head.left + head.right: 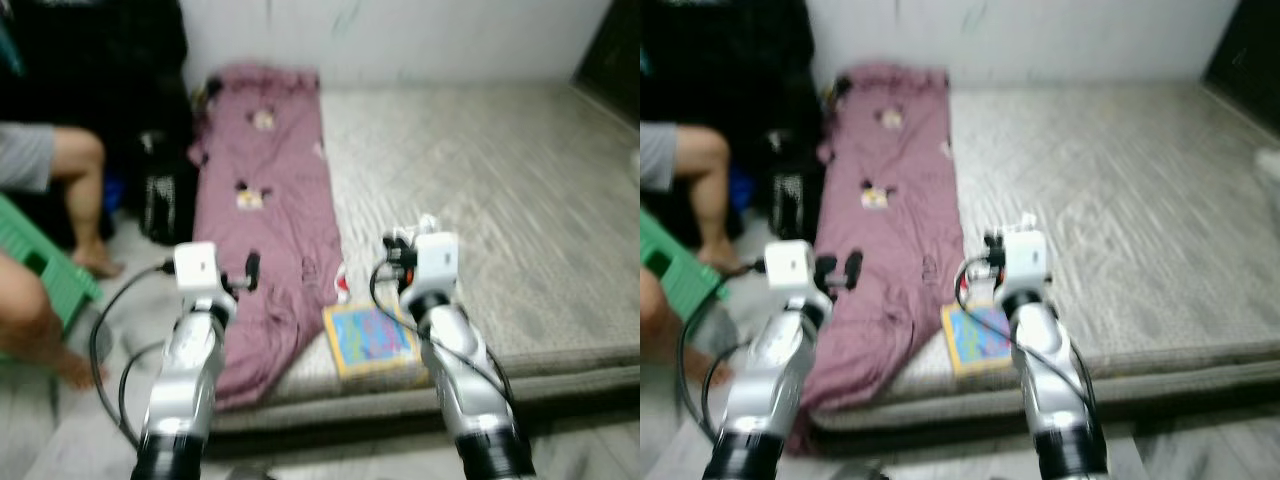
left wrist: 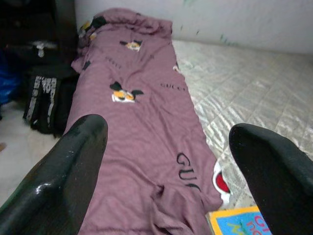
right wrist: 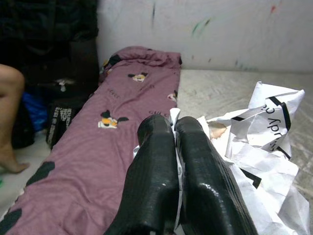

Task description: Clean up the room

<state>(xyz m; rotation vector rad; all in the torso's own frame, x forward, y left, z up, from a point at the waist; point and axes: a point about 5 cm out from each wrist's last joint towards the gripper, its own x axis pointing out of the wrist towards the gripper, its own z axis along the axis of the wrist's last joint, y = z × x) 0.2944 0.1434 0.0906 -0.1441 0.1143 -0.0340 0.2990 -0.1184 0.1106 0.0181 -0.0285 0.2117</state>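
My right gripper (image 3: pixel 173 142) is shut on a crumpled white paper (image 3: pixel 259 142) with black print, held above the grey mattress (image 1: pixel 500 180). In the left eye view the paper (image 1: pixel 410 235) shows as a white wad at the right gripper (image 1: pixel 400 250). My left gripper (image 2: pixel 166 142) is open with nothing between its fingers, hovering over the mauve blanket (image 1: pixel 265 200) that lies along the mattress's left side. A colourful yellow-edged book (image 1: pixel 370 340) lies on the mattress near its front edge, between my two arms.
A person's bare legs (image 1: pixel 70 200) and a green stool (image 1: pixel 40 265) are at the left. A black bag (image 1: pixel 165 195) stands on the floor beside the mattress. A white wall (image 1: pixel 400 35) runs behind it. A red-and-white item (image 2: pixel 221 183) peeks from under the blanket.
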